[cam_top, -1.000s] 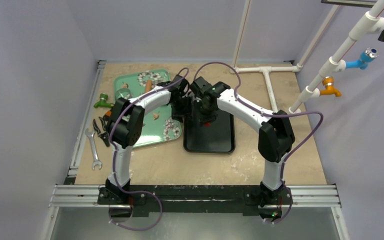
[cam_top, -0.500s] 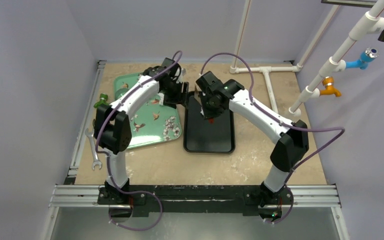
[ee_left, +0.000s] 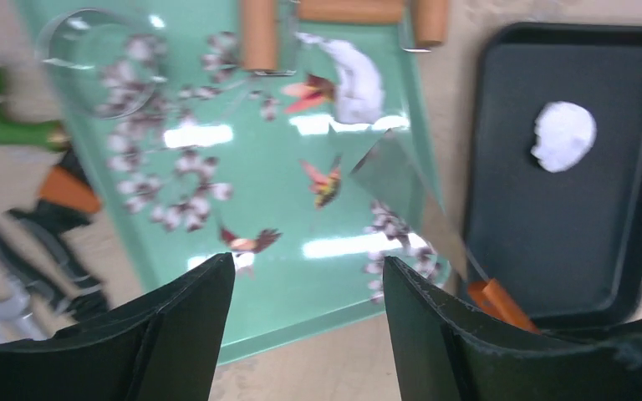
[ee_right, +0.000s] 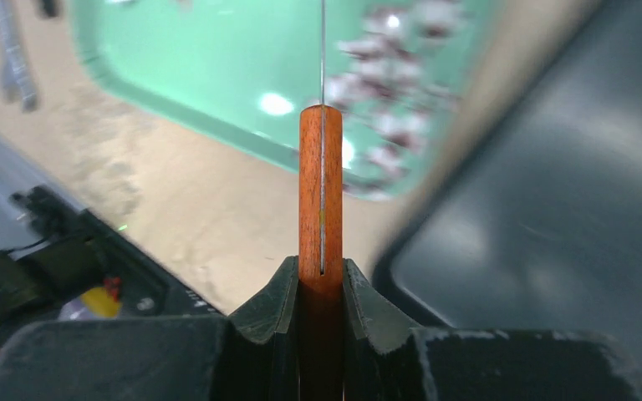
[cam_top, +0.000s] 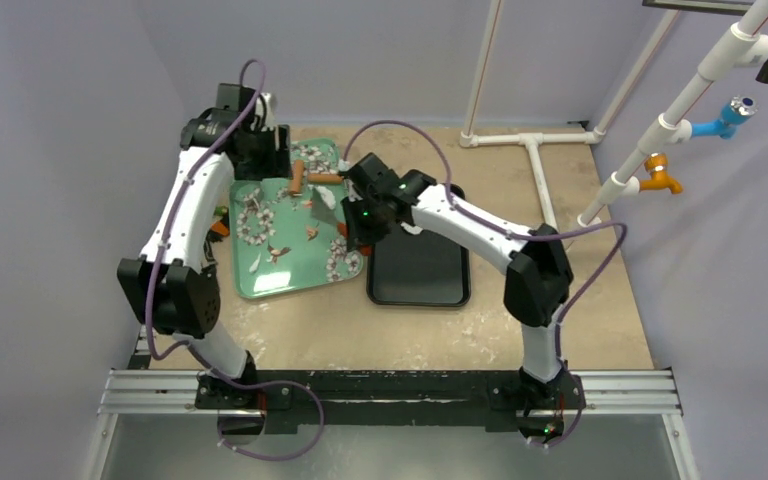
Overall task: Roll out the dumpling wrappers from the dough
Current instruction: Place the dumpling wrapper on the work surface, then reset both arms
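The left gripper point(ee_left: 305, 280) hangs high over the far left corner of the tabletop, its two dark fingers point(ee_left: 192, 326) spread wide with nothing between them; from above it covers the far left corner of the green tray point(cam_top: 290, 275). That tray, printed with flowers and birds, lies on the left half of the tabletop, and the black tray point(cam_top: 420, 285) lies just beside its right edge, near the middle. The dough point(ee_left: 563, 136), a small white lump with a ragged outline, rests on the black tray towards its far end, clear of the rim. An elongated white piece point(ee_left: 355, 75) lies on the green tray near its far right corner, close to a wooden rolling pin point(ee_left: 351, 10) at the tray's far edge, and a round ring cutter point(ee_left: 92, 46) stands at the tray's far left corner. The right gripper point(ee_right: 321, 269) is clamped on the orange wooden handle of a scraper point(ee_right: 321, 184), fingers pressed against both sides of it; the thin blade points away from the wrist, seen edge-on. In the overhead view the right gripper point(cam_top: 355, 215) hovers above the seam between the two trays, and the left wrist view shows the blade point(ee_left: 401, 180) reaching over the green tray's right edge
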Motion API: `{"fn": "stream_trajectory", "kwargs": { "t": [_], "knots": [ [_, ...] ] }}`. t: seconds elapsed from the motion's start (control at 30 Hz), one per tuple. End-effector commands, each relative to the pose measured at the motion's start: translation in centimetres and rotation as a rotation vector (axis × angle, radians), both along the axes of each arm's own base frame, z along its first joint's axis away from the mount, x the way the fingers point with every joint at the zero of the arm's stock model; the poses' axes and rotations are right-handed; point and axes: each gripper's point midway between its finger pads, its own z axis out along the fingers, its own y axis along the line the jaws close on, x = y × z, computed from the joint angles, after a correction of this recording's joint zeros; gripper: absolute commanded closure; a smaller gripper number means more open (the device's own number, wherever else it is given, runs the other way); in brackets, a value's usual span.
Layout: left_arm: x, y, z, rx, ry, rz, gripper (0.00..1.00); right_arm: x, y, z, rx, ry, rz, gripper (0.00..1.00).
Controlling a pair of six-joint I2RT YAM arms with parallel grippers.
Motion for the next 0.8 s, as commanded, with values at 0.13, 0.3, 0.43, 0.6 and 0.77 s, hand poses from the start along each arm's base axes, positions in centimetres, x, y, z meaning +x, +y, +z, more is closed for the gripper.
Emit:
{"fn": "stream_trajectory", "kwargs": {
  "t": [0.13, 0.3, 0.43, 0.6, 0.77],
  "knots": [
    [-3.0, 7.5, 2.7, 0.183, -0.101, 0.122, 0.33, -2.3, 11.7, -2.3, 0.306, 0.195, 0.211, 1.0],
    [-3.7, 6.9, 0.8, 0.151, -0.043, 0.127, 0.34, -1.7, 11.9, -7.4, 0.243, 0.285, 0.172, 0.86],
    [-3.8, 6.8, 0.6, 0.151, -0.039, 0.105, 0.34, -0.9, 11.1, -9.1, 0.228, 0.295, 0.11, 0.7],
    [-3.9, 7.1, 0.8, 0.176, -0.05, 0.09, 0.34, 0.5, 10.0, -8.0, 0.18, 0.202, 0.084, 0.34],
    [-4.2, 7.0, 1.1, 0.174, -0.067, 0.077, 0.34, 1.2, 9.3, -4.0, 0.178, 0.089, 0.127, 0.2]
  ]
}}
